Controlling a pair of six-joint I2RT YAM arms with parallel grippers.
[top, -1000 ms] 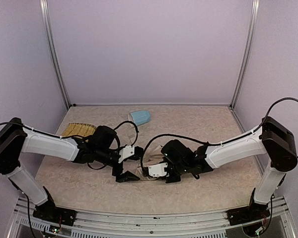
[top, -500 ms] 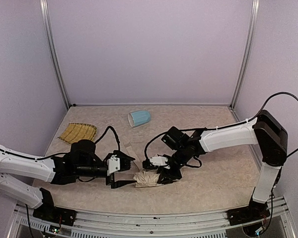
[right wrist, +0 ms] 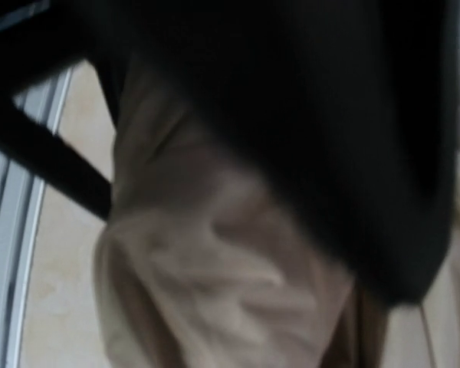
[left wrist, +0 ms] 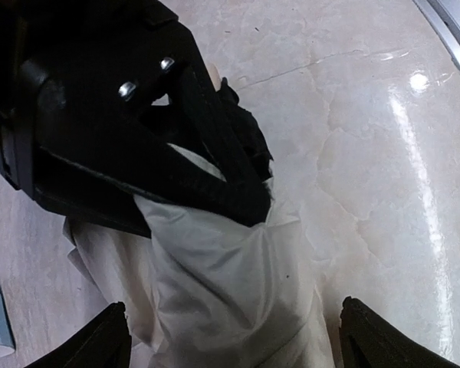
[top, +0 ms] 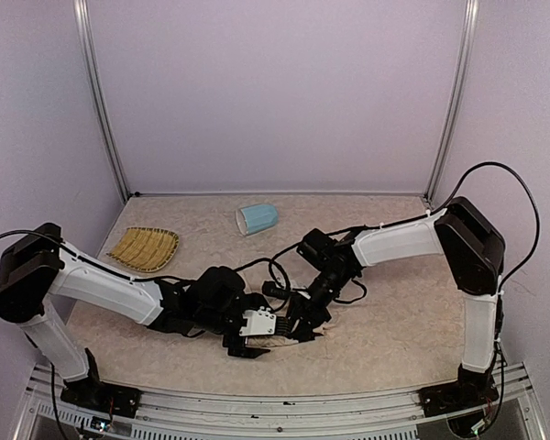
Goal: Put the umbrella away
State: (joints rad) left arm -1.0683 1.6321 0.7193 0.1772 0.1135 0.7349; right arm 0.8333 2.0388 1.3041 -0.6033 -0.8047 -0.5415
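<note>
The umbrella (top: 279,342) lies as a crumpled cream-beige bundle on the table near the front middle, mostly hidden under both grippers. My left gripper (top: 251,340) is open over it; in the left wrist view its fingertips (left wrist: 111,337) stand wide apart on either side of the fabric (left wrist: 215,291). My right gripper (top: 299,327) comes in from the right, and in the left wrist view its black fingers (left wrist: 238,195) close to a point on the fabric. The right wrist view is blurred, showing beige fabric (right wrist: 215,284) between dark shapes. The shaft, handle and strap are hidden.
A light-blue mug (top: 257,218) lies on its side at the back middle. A woven yellow tray (top: 145,247) sits at the back left. The metal front rail (top: 275,403) runs just in front of the umbrella. Cables loop above the grippers.
My left gripper has swung right and now straddles the umbrella. My right gripper has stayed on the bundle's right end. The umbrella has barely moved.
</note>
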